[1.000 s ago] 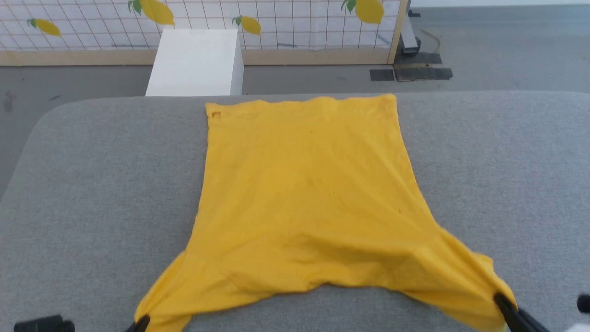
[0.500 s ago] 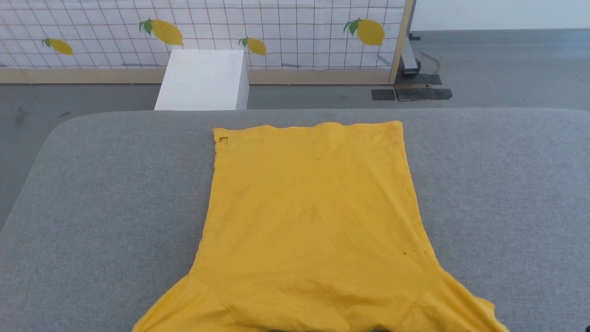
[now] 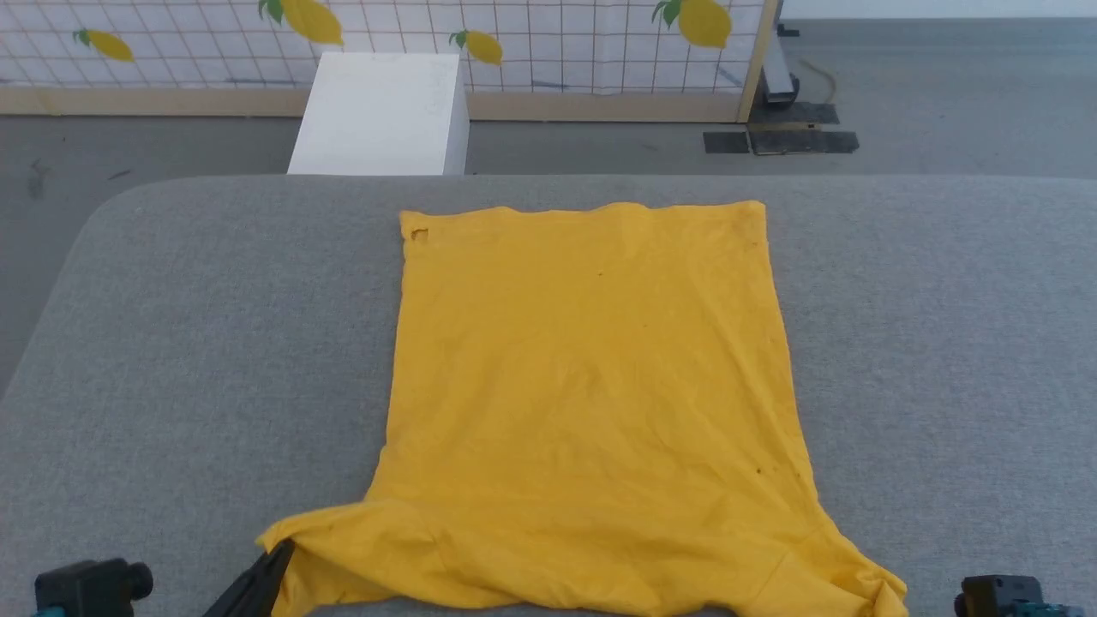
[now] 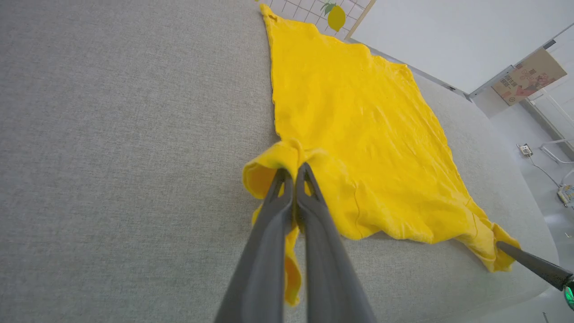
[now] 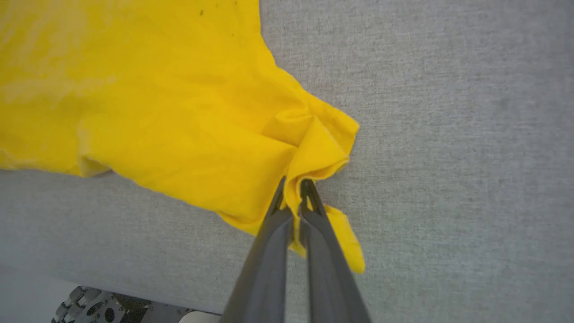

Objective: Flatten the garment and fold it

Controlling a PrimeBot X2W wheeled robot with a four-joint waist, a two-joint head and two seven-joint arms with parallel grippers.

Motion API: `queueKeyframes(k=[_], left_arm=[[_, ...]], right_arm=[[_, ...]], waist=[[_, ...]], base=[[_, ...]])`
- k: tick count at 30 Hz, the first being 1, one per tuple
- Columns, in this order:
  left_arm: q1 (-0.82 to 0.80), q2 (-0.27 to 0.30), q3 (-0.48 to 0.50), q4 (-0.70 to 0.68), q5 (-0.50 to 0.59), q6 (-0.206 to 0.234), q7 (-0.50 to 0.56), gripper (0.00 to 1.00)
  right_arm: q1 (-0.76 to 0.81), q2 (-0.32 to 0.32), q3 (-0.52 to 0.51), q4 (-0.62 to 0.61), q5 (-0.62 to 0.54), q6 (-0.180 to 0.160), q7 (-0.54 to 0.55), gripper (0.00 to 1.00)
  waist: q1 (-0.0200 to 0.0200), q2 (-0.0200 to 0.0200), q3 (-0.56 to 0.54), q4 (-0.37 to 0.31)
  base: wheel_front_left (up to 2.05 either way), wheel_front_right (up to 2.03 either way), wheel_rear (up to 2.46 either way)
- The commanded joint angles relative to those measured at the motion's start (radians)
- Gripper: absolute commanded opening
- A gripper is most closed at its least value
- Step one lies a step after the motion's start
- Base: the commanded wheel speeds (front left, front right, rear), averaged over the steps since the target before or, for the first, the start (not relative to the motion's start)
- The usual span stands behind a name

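The garment [image 3: 591,386], a bright yellow T-shirt with its plain side up, lies spread along the grey padded table [image 3: 188,343], hem at the far end and sleeves toward me. My left gripper [image 4: 293,172] is shut on the bunched left sleeve [image 4: 269,163]; its dark fingers [image 3: 257,583] meet that sleeve's tip at the lower left of the head view. My right gripper [image 5: 293,184] is shut on the crumpled right sleeve [image 5: 318,143], near the table's front edge. The right gripper's finger [image 4: 533,264] also pokes into the left wrist view at the right sleeve.
A white box [image 3: 381,111] stands on the floor beyond the table's far edge, before a tiled screen with lemon prints [image 3: 548,34]. Bare grey table surface lies on both sides of the shirt. The table's front edge [image 5: 134,287] runs just below the right sleeve.
The head camera has tilted between frames. The shirt now lies flatter, and the sleeves sit closer to the body than a second ago, when they were stretched wide apart.
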Motion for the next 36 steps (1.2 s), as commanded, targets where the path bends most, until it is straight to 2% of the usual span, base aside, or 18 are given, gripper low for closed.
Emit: queueKeyframes(k=[1,10,13,14,15,16,17,22,28,31,33,36], left_arm=[[-0.033,-0.006,-0.003,0.004,0.011,-0.009,0.005,0.0],[-0.095,-0.024,-0.026,0.009,0.034,-0.028,0.019,0.0],[-0.099,-0.025,-0.026,0.014,0.035,-0.03,0.017,0.0],[-0.099,-0.025,-0.026,0.015,0.035,-0.03,0.017,0.0],[-0.099,-0.025,-0.025,0.016,0.036,-0.031,0.015,0.0],[-0.098,-0.026,-0.024,0.016,0.035,-0.032,0.013,0.0],[-0.097,-0.025,-0.023,0.016,0.034,-0.034,0.012,0.0],[-0.089,-0.023,-0.015,0.011,0.031,-0.037,0.001,0.0],[-0.084,-0.019,-0.006,0.002,0.029,-0.045,-0.011,0.0],[-0.092,-0.018,-0.002,-0.001,0.03,-0.054,-0.017,0.0],[-0.1,-0.019,-0.001,-0.001,0.031,-0.063,-0.019,0.0],[-0.114,-0.019,-0.003,0.003,0.032,-0.076,-0.017,0.0]], right_arm=[[-0.032,-0.001,0.006,0.038,-0.011,-0.001,-0.013,0.0],[-0.133,-0.001,0.04,0.233,-0.048,-0.001,-0.074,0.0],[-0.156,-0.001,0.05,0.264,-0.048,-0.001,-0.088,0.36],[-0.16,-0.001,0.054,0.265,-0.044,-0.001,-0.091,0.41],[-0.163,-0.001,0.056,0.261,-0.034,-0.001,-0.092,0.51],[-0.163,-0.001,0.056,0.253,-0.028,-0.001,-0.09,0.68],[-0.161,-0.001,0.055,0.237,-0.024,-0.001,-0.081,1.0],[-0.113,-0.001,0.024,0.059,0.013,-0.001,0.041,1.0],[-0.031,-0.001,-0.125,-0.268,0.099,-0.001,0.237,1.0],[-0.07,-0.001,-0.22,-0.386,0.123,-0.001,0.249,1.0],[-0.128,-0.001,-0.259,-0.42,0.107,-0.001,0.237,1.0],[-0.218,-0.001,-0.24,-0.432,0.066,-0.001,0.235,1.0]], waist=[[0.0001,0.0,0.015,0.013],[0.0001,0.0,0.039,0.014],[0.0001,0.0,0.047,0.005],[0.0001,0.0,0.049,0.002],[0.0001,0.0,0.053,-0.001],[0.0001,0.0,0.055,-0.003],[0.0001,0.0,0.058,-0.007],[0.0001,0.0,0.071,-0.021],[0.0001,0.0,0.093,-0.026],[0.0001,0.0,0.11,-0.02],[0.0001,0.0,0.122,-0.012],[0.0001,0.0,0.136,0.003]], base=[[0.0,0.0,0.0],[0.0,0.0,0.0],[0.0,0.0,0.0],[0.0,0.0,0.0],[0.0,0.0,0.0],[0.0,0.0,0.0],[0.0,0.0,0.0],[0.0,0.0,0.0],[0.0,0.0,0.0],[0.0,0.0,0.0],[0.0,0.0,0.0],[0.0,0.0,0.0]])
